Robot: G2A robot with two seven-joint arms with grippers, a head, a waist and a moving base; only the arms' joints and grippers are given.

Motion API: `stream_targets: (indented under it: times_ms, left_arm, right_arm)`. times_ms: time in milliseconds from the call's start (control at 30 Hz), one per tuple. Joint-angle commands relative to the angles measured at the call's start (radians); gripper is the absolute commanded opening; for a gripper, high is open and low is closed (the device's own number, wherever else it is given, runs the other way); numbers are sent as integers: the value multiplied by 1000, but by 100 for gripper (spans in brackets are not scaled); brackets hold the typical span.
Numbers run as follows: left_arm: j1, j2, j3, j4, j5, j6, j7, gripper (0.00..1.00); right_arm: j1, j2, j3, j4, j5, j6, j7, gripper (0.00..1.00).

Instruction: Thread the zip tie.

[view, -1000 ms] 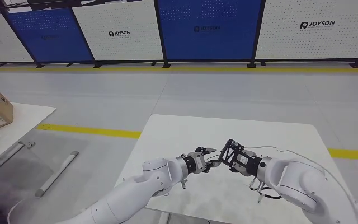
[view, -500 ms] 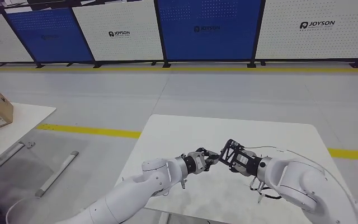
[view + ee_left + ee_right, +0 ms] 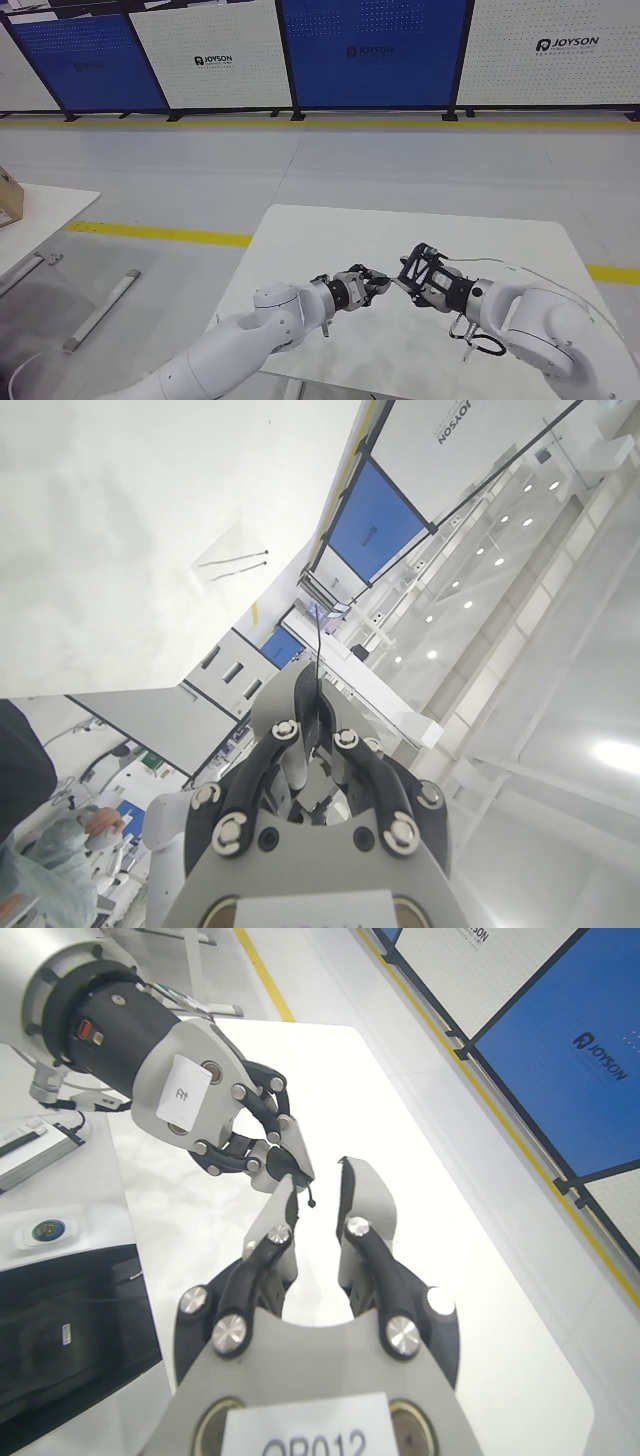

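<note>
My left gripper (image 3: 312, 682) is shut on a thin black zip tie (image 3: 318, 640). The strap sticks out past the fingertips into the air. From the right wrist view the left gripper (image 3: 295, 1173) pinches the tie, whose small head (image 3: 312, 1202) hangs just below its tips. My right gripper (image 3: 320, 1190) stands open facing it, one finger (image 3: 280, 1208) almost touching the left gripper's tips, with the tie's head between its fingers. In the top view the left gripper (image 3: 377, 284) and the right gripper (image 3: 404, 279) meet tip to tip above the white table (image 3: 330, 235).
Two spare zip ties (image 3: 232, 565) lie side by side on the table. A white cable (image 3: 505, 266) trails behind the right arm. A grey power unit (image 3: 35, 1148) and a black case (image 3: 65, 1328) sit beyond the table's edge.
The left gripper's fingers were spread a second ago and have since shut on the zip tie. The right gripper has started to open.
</note>
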Motion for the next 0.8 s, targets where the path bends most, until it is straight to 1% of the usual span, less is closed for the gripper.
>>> stream_targets:
  times_ms: [0,33,67,167,200,267,300,367,400,433,767]
  left_arm:
    - [12,-1,20,-6,125,-29,19,0]
    - [17,-2,32,-9,182,-41,24,0]
    - [24,-3,49,-13,266,-65,29,0]
    - [40,-7,82,-14,420,-110,35,0]
    - [46,-9,94,-15,471,-129,37,0]
    - [54,-13,111,-15,542,-149,39,0]
    - [58,-16,120,-15,584,-163,40,0]
    - [65,-20,130,-12,639,-191,50,0]
    - [71,-24,135,-9,659,-207,57,0]
    - [74,-27,136,-7,669,-216,63,0]
    - [74,-27,136,-7,669,-216,63,0]
  right_arm:
    - [-32,5,38,19,62,4,-37,100]
    - [-50,7,61,41,112,17,-49,100]
    - [-69,10,80,64,179,13,-42,100]
    - [-91,12,111,129,339,2,-5,100]
    - [-94,10,116,153,411,-7,13,100]
    - [-97,6,122,197,534,-12,39,100]
    - [-97,2,124,237,647,-7,68,100]
    - [-87,-6,121,302,812,23,121,100]
    - [-78,-8,118,326,847,40,145,100]
    - [-78,-8,118,326,847,40,145,100]
    - [-78,-8,118,326,847,40,145,100]
